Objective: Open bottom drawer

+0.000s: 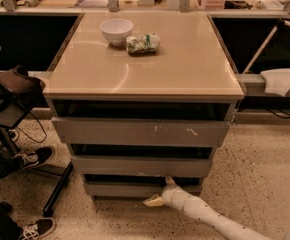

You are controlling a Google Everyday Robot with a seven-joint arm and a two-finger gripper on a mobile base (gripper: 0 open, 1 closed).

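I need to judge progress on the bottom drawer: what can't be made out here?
Camera view:
- Inside of the bottom drawer: dark, shadowed by the middle drawer front above.
- Where the arm comes from: cut off by the lower right corner.

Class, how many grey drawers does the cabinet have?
3, stacked: the top drawer under the tabletop, the middle drawer below it, the bottom drawer nearest the floor, with the gripper at its front. None looks hidden.
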